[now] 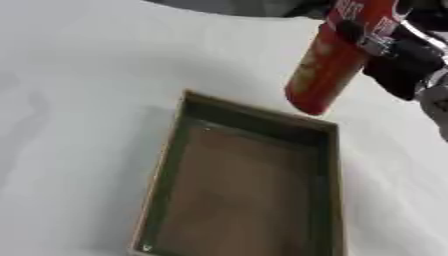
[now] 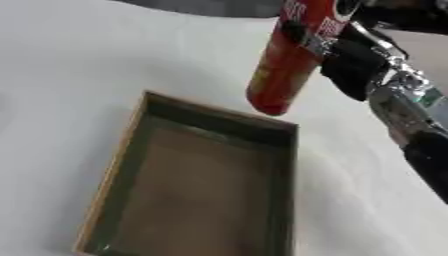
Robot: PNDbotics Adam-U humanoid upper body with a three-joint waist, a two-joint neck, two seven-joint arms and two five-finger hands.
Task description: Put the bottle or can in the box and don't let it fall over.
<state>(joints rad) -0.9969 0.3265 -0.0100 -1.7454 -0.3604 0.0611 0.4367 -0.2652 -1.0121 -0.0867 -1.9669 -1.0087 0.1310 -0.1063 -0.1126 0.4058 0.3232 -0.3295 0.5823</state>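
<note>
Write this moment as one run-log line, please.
right robot hand: holding red can | can: tilted, above box far edge | box: empty

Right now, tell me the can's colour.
Red with white lettering; the can shows best in the left eye view.

A white surface [image 1: 79, 90] is filling nearly the whole view, lying askew; a dark grey strip [image 2: 201, 6] is showing beyond its far edge.

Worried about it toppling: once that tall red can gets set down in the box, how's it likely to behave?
The red can looks tall and narrow, so probably tippy. Its round body would likely roll if it fell. The box has low walls, offering little support.
</note>
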